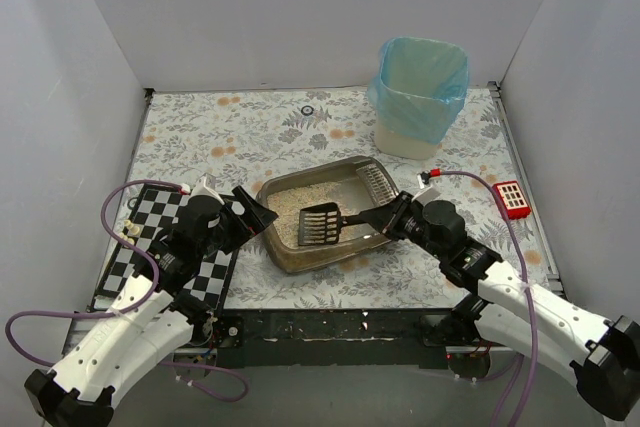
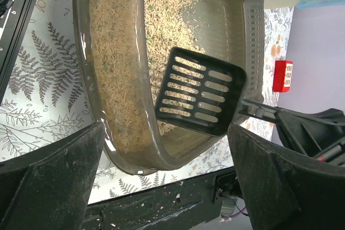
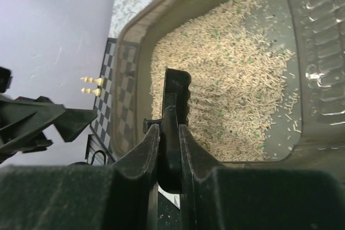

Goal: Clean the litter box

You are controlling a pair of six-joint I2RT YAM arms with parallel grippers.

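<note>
Two tools at work, one each side of the litter box (image 1: 300,259), which sits mid-bench (image 1: 250,127) toward the near edge. Right tool (image 1: 397,215) clenched on the handle of the black slotted scoop (image 1: 320,224); scoop head lies flat over the litter at the tray's near side. Left tool (image 1: 255,212) spread wide, holding nothing, just beside the tray's left rim. Step in hand looks like putting the scoop down in the tray. Can't tell whether the scoop carries any clumps. Next move, I'd judge: open the right tool and leave the scoop in the litter box.
</note>
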